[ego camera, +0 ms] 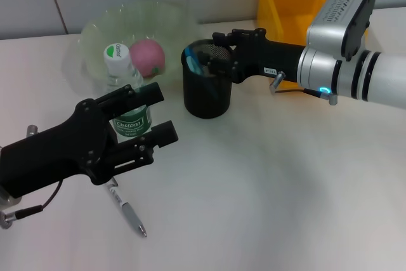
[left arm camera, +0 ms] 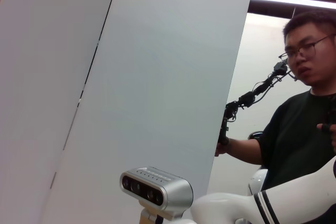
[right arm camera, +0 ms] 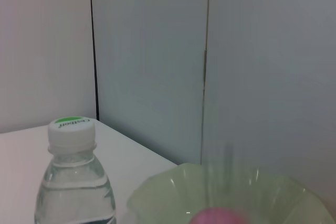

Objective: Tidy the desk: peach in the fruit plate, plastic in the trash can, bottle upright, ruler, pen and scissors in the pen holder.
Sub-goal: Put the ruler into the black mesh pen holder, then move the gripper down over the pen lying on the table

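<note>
We see our left gripper (ego camera: 147,116) spread apart around the upright bottle (ego camera: 124,90), leaving its label in view. Our right gripper (ego camera: 212,52) sits at the pen holder's (ego camera: 206,96) twelve o'clock rim; it is partly apart.

Left hand (ego camera: 144,125) is matte black, blocky, with visible screws and a thin black cable; right hand (ego camera: 212,55) is black too, on a silver-white arm with black bands and a blue light.

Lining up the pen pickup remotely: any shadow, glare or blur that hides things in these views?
Head view: soft even light, the silver pen sharp, faint shadows under the left gripper. Right wrist view: the clear water bottle crisp, the pink peach in the pale green plate blurred. Left wrist view: wall, a person, and a white robot arm with a silver camera.
</note>
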Available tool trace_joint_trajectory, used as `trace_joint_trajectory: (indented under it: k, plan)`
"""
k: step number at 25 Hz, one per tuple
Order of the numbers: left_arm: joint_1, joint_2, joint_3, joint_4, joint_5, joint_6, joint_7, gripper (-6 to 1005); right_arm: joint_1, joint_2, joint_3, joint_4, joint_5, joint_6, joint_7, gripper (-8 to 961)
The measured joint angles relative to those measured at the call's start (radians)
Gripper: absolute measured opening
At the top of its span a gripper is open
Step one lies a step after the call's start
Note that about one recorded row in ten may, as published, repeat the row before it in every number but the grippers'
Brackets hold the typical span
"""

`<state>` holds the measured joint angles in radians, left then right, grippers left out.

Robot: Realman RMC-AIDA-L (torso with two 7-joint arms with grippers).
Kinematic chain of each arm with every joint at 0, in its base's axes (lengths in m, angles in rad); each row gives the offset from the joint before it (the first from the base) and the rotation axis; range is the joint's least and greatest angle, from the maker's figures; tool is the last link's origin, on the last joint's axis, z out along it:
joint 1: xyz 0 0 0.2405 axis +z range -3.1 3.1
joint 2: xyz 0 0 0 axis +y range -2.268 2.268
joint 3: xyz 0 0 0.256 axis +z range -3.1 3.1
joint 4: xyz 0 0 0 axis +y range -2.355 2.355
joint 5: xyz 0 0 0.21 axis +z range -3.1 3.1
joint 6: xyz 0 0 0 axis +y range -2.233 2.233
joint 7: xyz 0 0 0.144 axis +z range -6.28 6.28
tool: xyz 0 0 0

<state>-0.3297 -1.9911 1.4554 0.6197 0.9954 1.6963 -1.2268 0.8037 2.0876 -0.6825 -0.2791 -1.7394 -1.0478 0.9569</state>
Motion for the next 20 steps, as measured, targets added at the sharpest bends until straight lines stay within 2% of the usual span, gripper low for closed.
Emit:
trace_joint_trajectory:
  k: [8,13,16,20]
  plan:
    - [0.0,0.001,-0.002,0.0,0.0,0.002,-0.002,728,0.0,0.0,0.0,0.0,0.001,0.001,0.003,542]
    - [0.001,0.003,-0.008,0.0,0.0,0.005,-0.004,728,-0.015,0.0,0.012,-0.012,0.011,-0.055,0.004,573]
    - [0.001,0.005,-0.01,0.0,0.002,0.005,-0.005,728,-0.052,-0.005,0.013,-0.038,0.059,-0.14,0.023,573]
    - [0.001,0.007,-0.012,0.001,0.009,0.0,-0.007,728,-0.148,-0.008,0.013,-0.138,0.129,-0.292,0.121,573]
